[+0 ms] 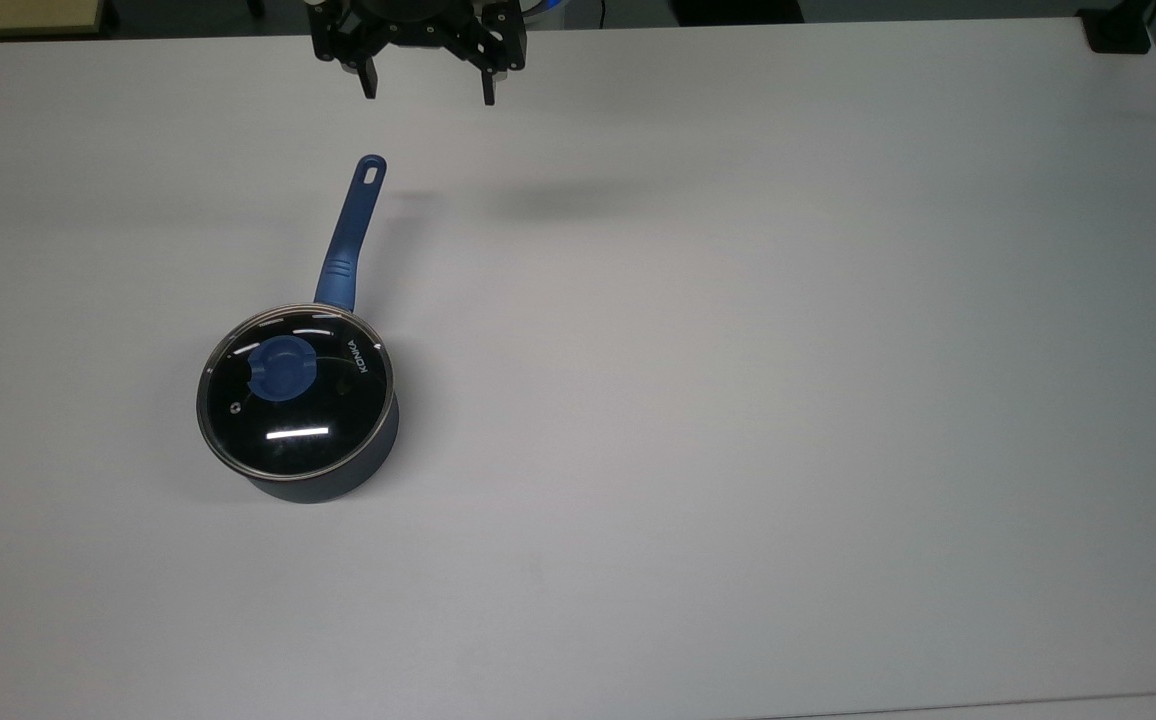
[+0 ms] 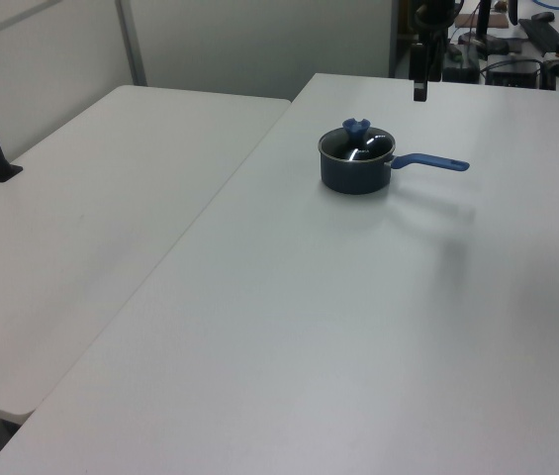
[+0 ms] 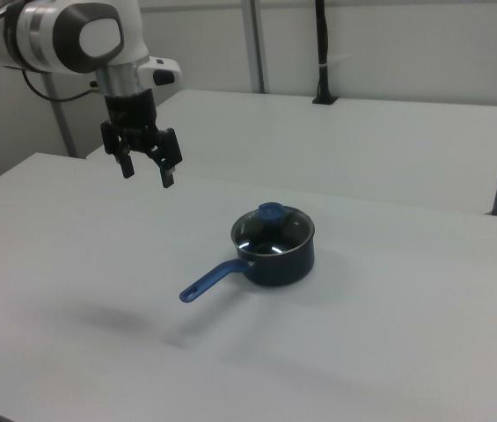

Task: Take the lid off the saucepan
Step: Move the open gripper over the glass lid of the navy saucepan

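gripper (image 1: 428, 97) hangs in the air with fingers spread wide, gripping nothing; the saucepan (image 1: 323, 470) sits well below it, lid (image 1: 293, 390) on

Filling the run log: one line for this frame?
phase: approach | gripper: open, in the air, off the pan | lid: on saucepan | table: one pan

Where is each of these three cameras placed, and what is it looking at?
Top view: overhead, looking down at the table; the gripper, fingers apart, hangs at the upper edge.
Left view: raised at one table end, facing the saucepan.
Right view: raised at another side, facing the arm and the gripper.
All three share the saucepan with the lid on it.
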